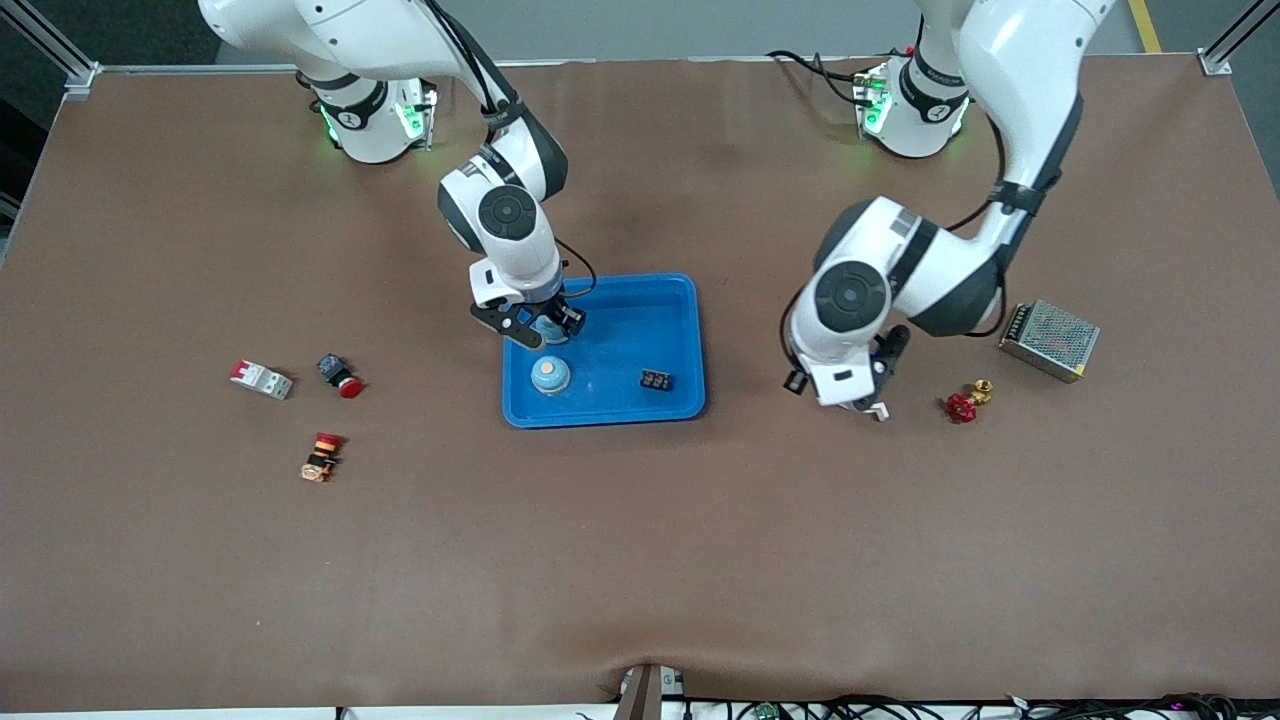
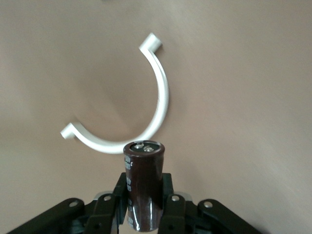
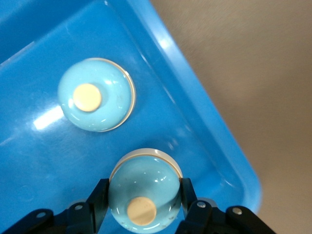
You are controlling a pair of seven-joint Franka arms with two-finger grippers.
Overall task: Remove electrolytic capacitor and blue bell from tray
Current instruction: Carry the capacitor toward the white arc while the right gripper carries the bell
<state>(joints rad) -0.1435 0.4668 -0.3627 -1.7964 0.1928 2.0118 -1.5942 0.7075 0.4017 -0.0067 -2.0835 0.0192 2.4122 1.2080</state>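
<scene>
My right gripper is shut on a light blue bell with a tan button, over the blue tray at the corner nearest the right arm's base. A second, matching bell sits in the tray, nearer the front camera; it also shows in the right wrist view. My left gripper is shut on a dark brown capacitor and holds it on its side over the bare table, beside the tray toward the left arm's end. A white curved clip lies on the table below it.
A small black part lies in the tray. A red valve and a metal mesh box are toward the left arm's end. A breaker, a red push button and an orange switch lie toward the right arm's end.
</scene>
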